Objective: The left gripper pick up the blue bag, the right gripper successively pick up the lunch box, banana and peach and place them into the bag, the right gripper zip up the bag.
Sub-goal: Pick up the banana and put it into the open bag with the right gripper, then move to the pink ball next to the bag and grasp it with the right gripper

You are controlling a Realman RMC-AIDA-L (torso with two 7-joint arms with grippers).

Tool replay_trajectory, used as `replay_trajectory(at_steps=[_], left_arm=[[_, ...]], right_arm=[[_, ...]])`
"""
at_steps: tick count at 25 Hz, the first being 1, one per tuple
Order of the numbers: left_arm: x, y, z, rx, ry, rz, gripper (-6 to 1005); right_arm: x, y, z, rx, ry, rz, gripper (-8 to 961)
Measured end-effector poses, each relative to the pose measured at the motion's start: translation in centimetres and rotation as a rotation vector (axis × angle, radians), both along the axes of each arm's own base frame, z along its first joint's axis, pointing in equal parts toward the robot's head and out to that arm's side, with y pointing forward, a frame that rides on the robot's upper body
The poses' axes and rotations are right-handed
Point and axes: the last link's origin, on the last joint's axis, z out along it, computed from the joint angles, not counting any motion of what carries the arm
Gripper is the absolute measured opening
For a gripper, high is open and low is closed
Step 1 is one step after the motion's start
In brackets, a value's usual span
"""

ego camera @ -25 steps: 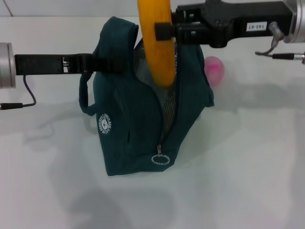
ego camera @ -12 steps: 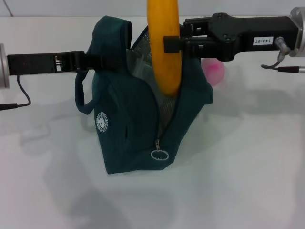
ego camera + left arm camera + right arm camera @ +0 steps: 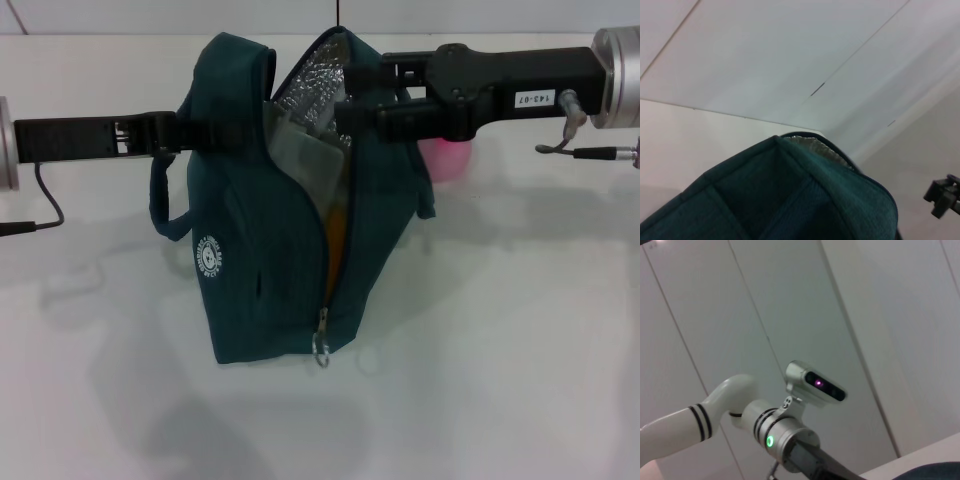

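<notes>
The blue bag [image 3: 255, 270] stands upright on the white table, its mouth open and silver lining [image 3: 315, 80] showing. My left gripper [image 3: 215, 133] is shut on the bag's upper edge by the handle. The banana [image 3: 337, 235] lies inside the bag; only an orange strip shows through the zip slit. A clear plastic face in the opening looks like the lunch box [image 3: 300, 160]. My right gripper [image 3: 345, 105] hovers at the mouth, open and holding nothing. Behind that arm lies the pink peach [image 3: 447, 160]. The left wrist view shows the bag's fabric [image 3: 790, 200].
The zipper's ring pull [image 3: 321, 346] hangs low at the bag's front end. One loop handle [image 3: 165, 205] droops on the left side. Cables trail from both wrists. White table [image 3: 500, 350] spreads around the bag.
The banana has dropped from the right gripper into the bag and no longer sticks up. The bag has sagged and its ring pull swung lower.
</notes>
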Motion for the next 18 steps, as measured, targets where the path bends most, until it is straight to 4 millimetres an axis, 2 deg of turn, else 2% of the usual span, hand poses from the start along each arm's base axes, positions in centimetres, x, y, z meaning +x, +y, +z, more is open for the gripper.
replay_trajectory(at_steps=[2, 6, 9, 13, 18], left_arm=[[0.0, 0.0, 0.0, -0.001, 0.000, 0.000, 66], [0.0, 0.0, 0.0, -0.004, -0.001, -0.002, 66], [0.0, -0.1, 0.0, -0.004, 0.000, -0.003, 66], [0.0, -0.1, 0.0, -0.004, 0.000, -0.003, 66], [-0.1, -0.2, -0.1, -0.007, -0.003, 0.002, 66]], right_arm=[[0.2, 0.1, 0.1, 0.010, 0.002, -0.013, 720], [0.8, 0.4, 0.8, 0.044, 0.024, -0.043, 721], [1.7, 1.2, 2.1, 0.105, 0.040, -0.089, 721], [3.9, 2.8, 3.8, 0.219, -0.010, -0.175, 720], [7.0, 3.7, 4.5, 0.372, -0.075, -0.254, 720]])
